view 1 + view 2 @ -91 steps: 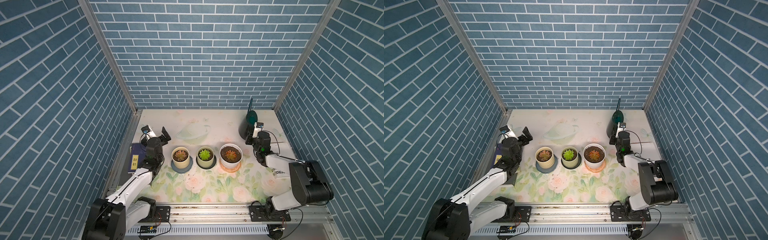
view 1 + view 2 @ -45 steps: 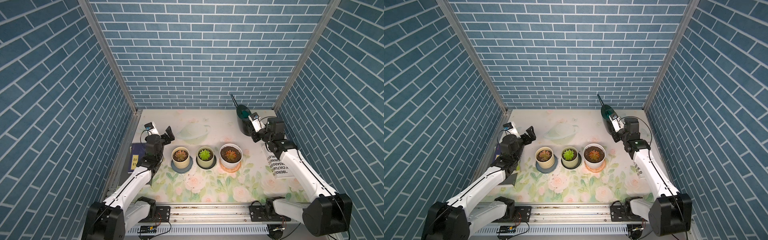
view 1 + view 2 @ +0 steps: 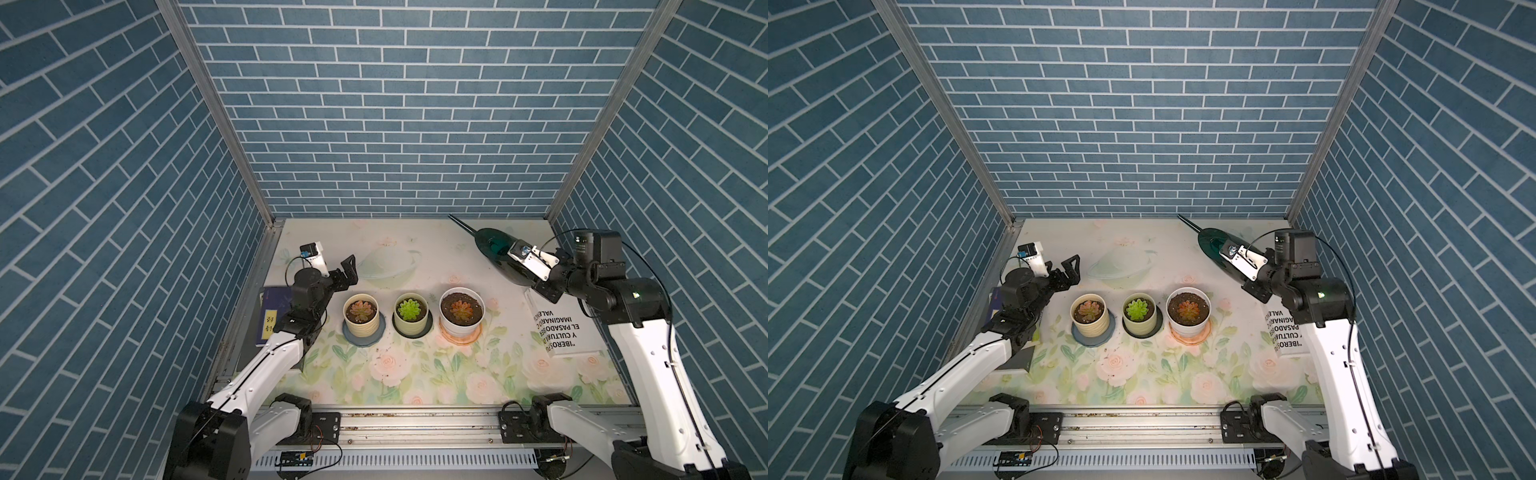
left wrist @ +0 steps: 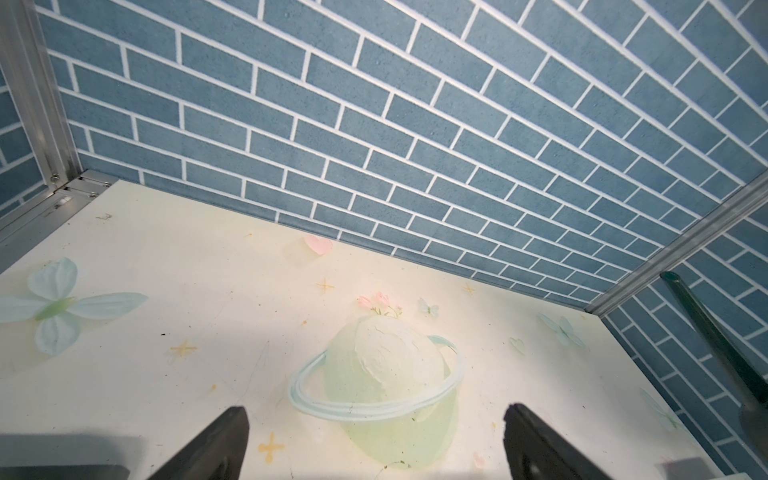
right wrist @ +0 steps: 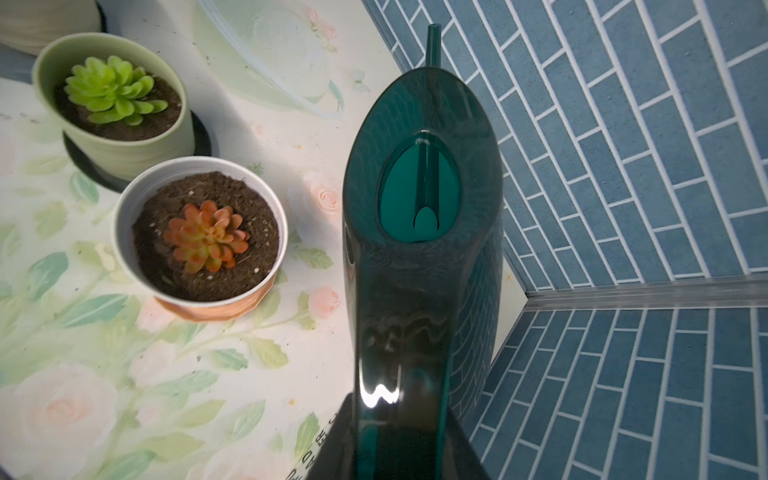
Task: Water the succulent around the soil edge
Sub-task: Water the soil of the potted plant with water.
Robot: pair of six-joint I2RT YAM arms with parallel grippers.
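Right tool clamped shut on handle of watering can. Can stood upright at back right of table a second earlier; now lifted and tilted, spout toward left and slightly back. Can hung beside white pot holding orange succulent, not touching. Left tool wide open, empty, shifted slightly right.

The watering can is dark green. The table has pale pink flowers. The walls are blue brick.
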